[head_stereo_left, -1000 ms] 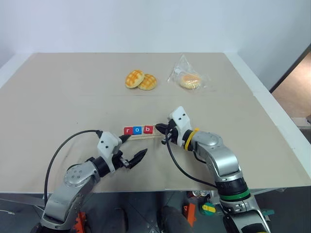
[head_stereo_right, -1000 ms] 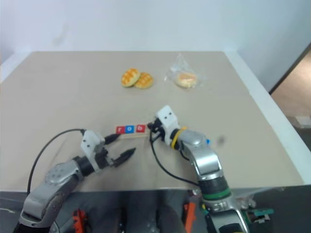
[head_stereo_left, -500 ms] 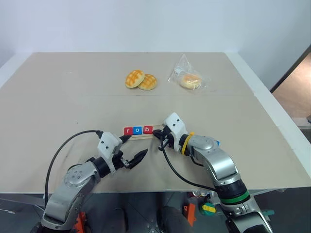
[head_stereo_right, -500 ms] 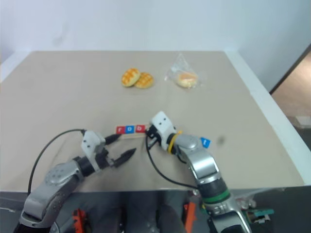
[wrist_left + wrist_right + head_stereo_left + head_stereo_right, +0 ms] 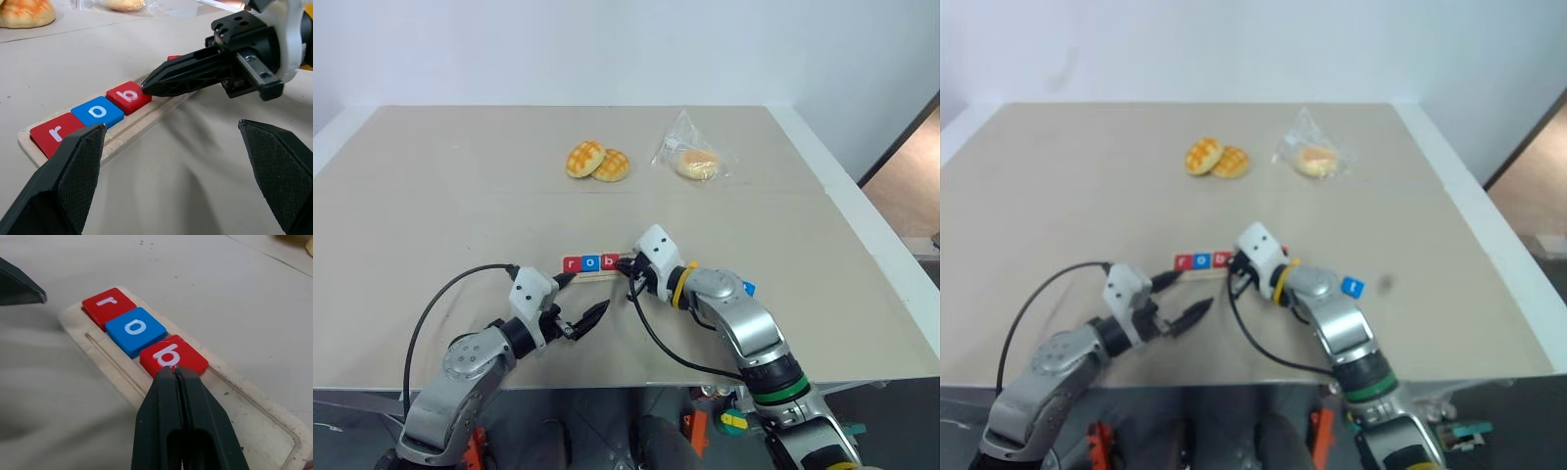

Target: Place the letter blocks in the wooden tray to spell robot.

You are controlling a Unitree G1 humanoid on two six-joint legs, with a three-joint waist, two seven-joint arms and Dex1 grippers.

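Note:
The wooden tray (image 5: 628,277) lies near the table's front, and three letter blocks sit in its left part: red r (image 5: 107,303), blue o (image 5: 135,329) and red b (image 5: 171,357). My right gripper (image 5: 173,371) is shut with nothing in it, its tips against the b block's free edge. My left gripper (image 5: 591,291) hangs open just in front of the tray's left end and holds nothing. A blue t block (image 5: 748,288) lies on the table behind my right forearm. A red block's corner (image 5: 172,58) peeks out behind the right gripper's fingers.
Two golden buns (image 5: 597,162) and a bagged bun (image 5: 695,162) lie at the back of the table, well away from the tray. The tray's right part (image 5: 254,416) holds no blocks. A black cable (image 5: 440,299) loops from my left wrist.
My right wrist and forearm have swung a little left and rolled, uncovering the blue t block behind the arm. The shut tips stay at the b block. The left arm is still.

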